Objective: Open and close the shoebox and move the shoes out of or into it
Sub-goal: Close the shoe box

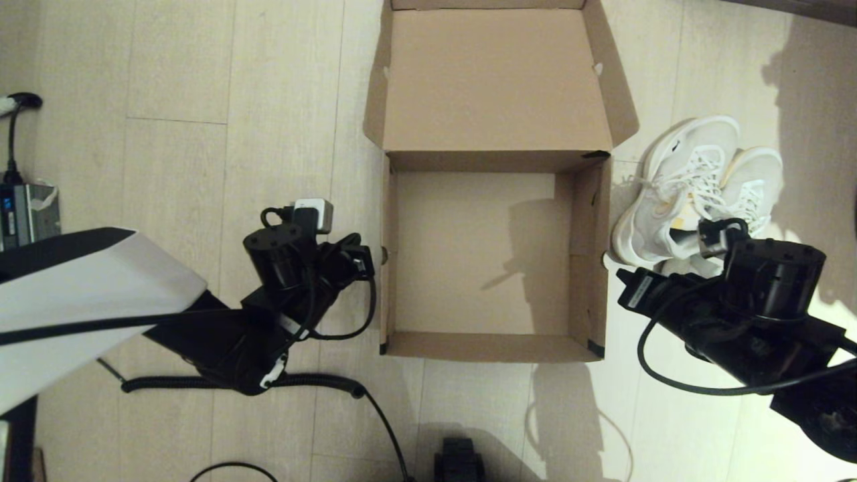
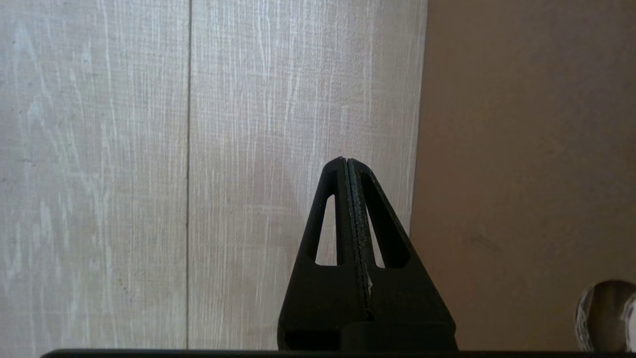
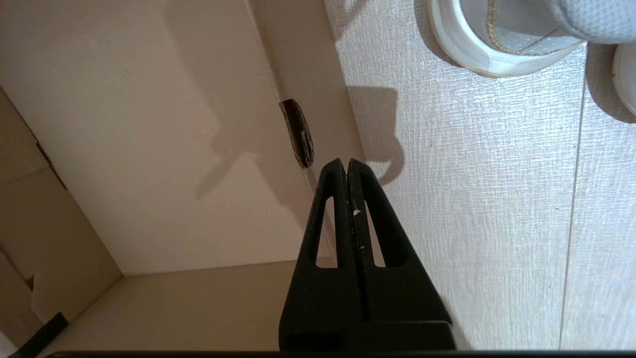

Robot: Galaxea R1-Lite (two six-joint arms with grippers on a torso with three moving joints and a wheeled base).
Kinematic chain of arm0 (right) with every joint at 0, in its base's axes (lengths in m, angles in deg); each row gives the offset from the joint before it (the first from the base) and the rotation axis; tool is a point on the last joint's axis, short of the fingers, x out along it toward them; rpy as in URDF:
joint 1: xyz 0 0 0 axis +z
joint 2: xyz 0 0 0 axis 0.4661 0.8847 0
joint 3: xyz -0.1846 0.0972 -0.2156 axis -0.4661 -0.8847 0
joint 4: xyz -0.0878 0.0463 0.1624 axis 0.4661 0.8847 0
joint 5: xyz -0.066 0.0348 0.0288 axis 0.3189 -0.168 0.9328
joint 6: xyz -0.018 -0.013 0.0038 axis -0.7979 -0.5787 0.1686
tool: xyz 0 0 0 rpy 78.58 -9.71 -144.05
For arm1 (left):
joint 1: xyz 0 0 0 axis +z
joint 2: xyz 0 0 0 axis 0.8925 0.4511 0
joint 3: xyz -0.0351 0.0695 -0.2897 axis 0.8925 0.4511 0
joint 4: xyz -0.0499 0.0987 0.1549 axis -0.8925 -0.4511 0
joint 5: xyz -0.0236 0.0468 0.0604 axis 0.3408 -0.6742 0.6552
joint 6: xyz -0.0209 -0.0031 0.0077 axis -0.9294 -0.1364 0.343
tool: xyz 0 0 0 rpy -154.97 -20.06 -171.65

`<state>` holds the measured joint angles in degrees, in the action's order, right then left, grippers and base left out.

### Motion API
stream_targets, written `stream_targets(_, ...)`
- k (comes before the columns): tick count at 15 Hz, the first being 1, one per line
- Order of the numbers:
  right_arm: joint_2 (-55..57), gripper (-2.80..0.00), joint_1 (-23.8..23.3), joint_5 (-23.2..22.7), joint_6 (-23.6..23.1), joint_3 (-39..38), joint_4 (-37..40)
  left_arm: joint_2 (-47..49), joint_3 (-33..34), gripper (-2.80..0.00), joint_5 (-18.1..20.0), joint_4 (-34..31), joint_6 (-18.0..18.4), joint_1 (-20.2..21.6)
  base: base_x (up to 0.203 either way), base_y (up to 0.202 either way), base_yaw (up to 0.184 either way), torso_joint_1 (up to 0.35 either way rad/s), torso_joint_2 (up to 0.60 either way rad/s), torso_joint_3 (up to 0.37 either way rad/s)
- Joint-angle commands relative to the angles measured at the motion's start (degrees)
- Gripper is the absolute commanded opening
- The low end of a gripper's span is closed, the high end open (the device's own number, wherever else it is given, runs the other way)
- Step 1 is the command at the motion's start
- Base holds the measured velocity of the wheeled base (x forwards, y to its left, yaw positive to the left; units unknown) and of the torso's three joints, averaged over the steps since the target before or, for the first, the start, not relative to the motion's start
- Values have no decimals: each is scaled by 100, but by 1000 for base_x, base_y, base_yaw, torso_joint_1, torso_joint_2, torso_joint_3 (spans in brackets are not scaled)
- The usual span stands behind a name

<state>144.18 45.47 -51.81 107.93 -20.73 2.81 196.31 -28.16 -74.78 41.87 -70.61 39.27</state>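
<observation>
The brown cardboard shoebox stands open and empty in the middle of the floor, its lid folded back on the far side. The white sneakers lie side by side on the floor just right of the box; one heel shows in the right wrist view. My left gripper is shut on nothing and hangs over the floor just outside the box's left wall. Also shut and empty, my right gripper hovers at the box's right wall, between box and shoes.
A power strip and small device sit at the far left edge. A coiled cable lies on the floor in front of the left arm. A black part shows at the bottom middle. The floor is pale wood planks.
</observation>
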Motion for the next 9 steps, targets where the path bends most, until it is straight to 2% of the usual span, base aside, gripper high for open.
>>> stream_targets(1,155,-280,6,7,18,-65,-141,29,-36,-280,1,37,8,-16,0,0,0,0,0,0)
stream_targets(5,585,-280,-1,-1,4,-10,-666,82,-142,-280,1,37,-1,-16,0,0,0,0,0,0)
stream_targets(9,599,-280,-20,-2,-6,120,-723,38,-142,-280,1,37,-1,-16,0,0,0,0,0,0)
